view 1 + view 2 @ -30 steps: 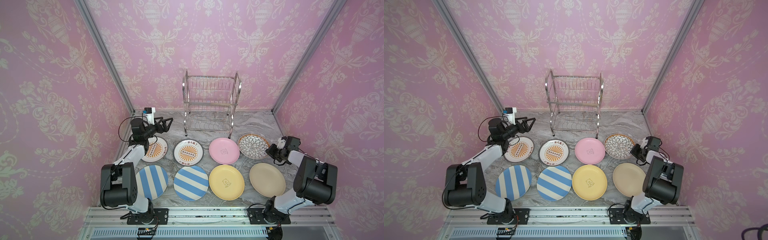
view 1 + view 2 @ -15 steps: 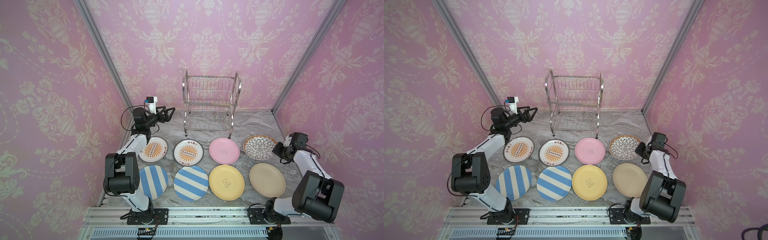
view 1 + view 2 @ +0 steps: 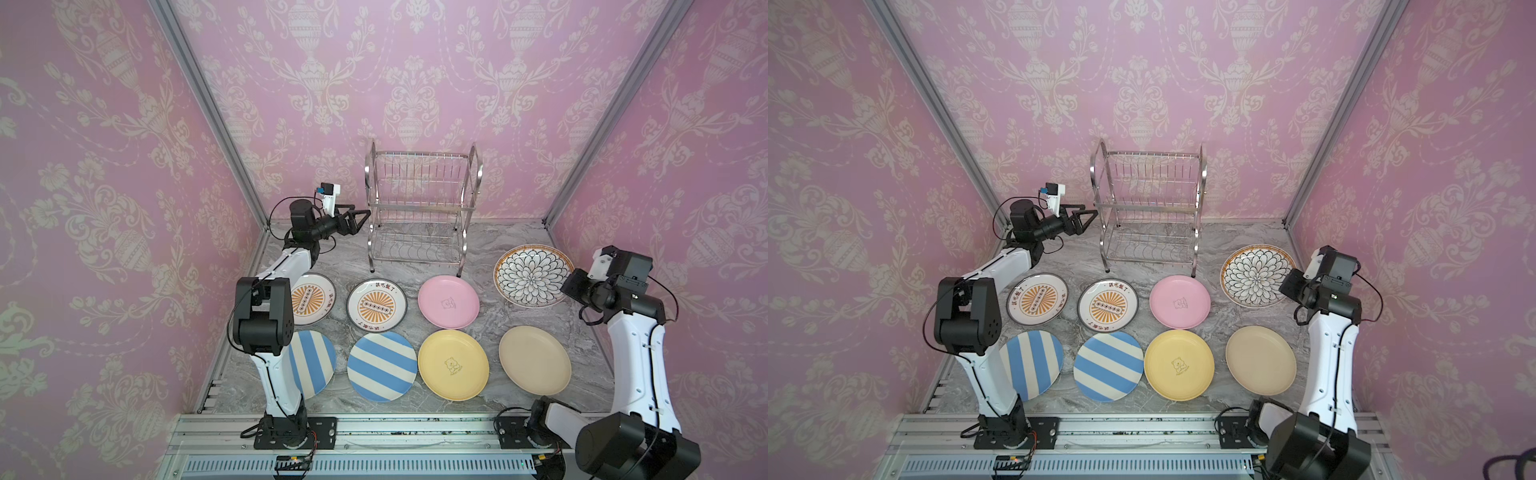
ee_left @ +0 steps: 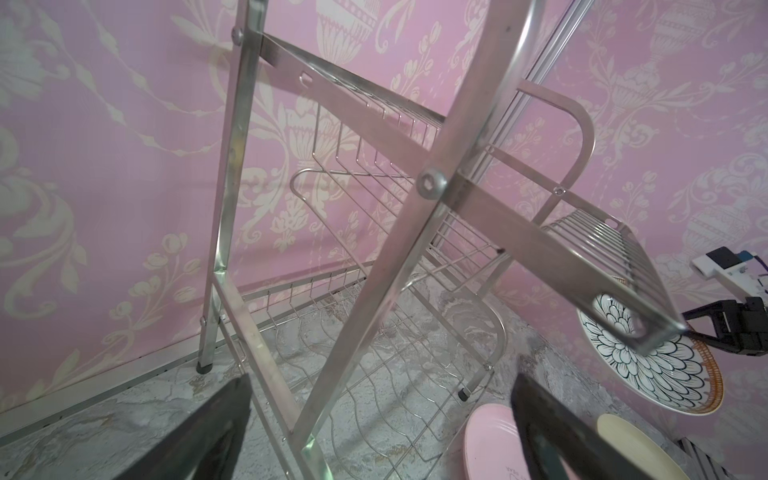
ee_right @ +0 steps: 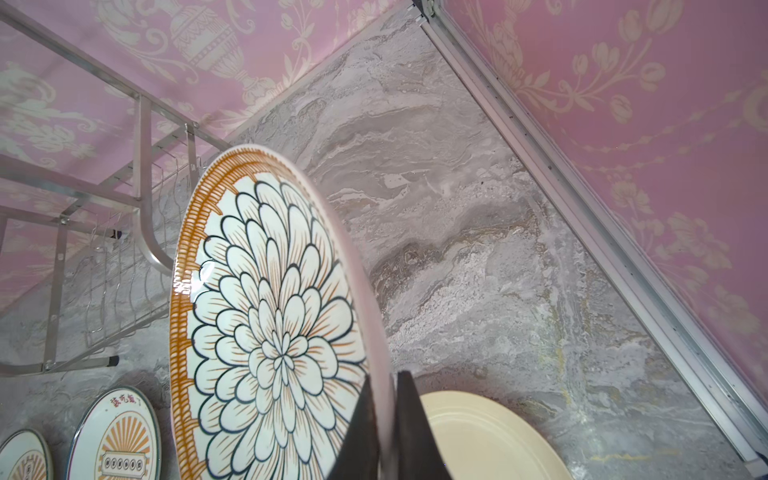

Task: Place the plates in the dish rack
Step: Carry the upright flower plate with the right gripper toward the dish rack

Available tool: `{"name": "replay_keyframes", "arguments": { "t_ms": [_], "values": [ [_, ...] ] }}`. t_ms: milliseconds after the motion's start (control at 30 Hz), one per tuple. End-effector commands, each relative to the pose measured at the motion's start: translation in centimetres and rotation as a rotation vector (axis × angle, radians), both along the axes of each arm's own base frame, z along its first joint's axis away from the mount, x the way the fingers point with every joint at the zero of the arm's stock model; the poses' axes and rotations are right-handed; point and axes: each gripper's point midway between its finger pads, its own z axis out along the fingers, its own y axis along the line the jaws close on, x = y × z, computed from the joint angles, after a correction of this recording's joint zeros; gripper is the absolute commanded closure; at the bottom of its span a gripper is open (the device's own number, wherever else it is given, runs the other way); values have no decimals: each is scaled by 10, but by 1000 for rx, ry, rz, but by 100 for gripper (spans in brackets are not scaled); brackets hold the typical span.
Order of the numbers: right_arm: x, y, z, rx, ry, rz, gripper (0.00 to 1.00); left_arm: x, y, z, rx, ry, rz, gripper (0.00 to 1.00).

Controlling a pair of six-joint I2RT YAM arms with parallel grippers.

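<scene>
Now right claw [image 5: 386, 380] pinches the petal-patterned plate [image 3: 530, 274] by its rim, tilted.
Left claw [image 3: 360, 220] gapes empty beside the dish rack [image 3: 424, 205].

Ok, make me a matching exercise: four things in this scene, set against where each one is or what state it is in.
Things:
1. flower-patterned plate
2. pink plate
3. dish rack
4. left gripper

States:
A. open, beside the rack's side frame
B. lying flat in front of the rack
C. tilted, rim pinched in the right gripper
D. standing empty, both tiers

Pairs: 1-C; 2-B; 3-D; 4-A
</scene>
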Motion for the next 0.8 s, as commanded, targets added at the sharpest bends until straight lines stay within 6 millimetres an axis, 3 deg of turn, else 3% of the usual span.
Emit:
{"name": "replay_keyframes", "arguments": {
  "t_ms": [0, 333, 433, 633, 767],
  "values": [
    [5, 31, 62, -35, -160, 131, 100, -1, -11, -4, 39, -28, -58, 1],
    [-8, 68, 134, -154, -255, 237, 100, 2, -26, -19, 84, -20, -89, 1],
    [-8, 73, 147, -170, -287, 250, 100, 1, -37, -24, 98, -25, -115, 1],
    [0, 85, 155, -184, -299, 314, 100, -1, -51, -32, 129, -23, -139, 1],
    [6, 89, 178, -196, -350, 328, 100, -9, -60, -30, 137, -17, -160, 1]
  ]
}}
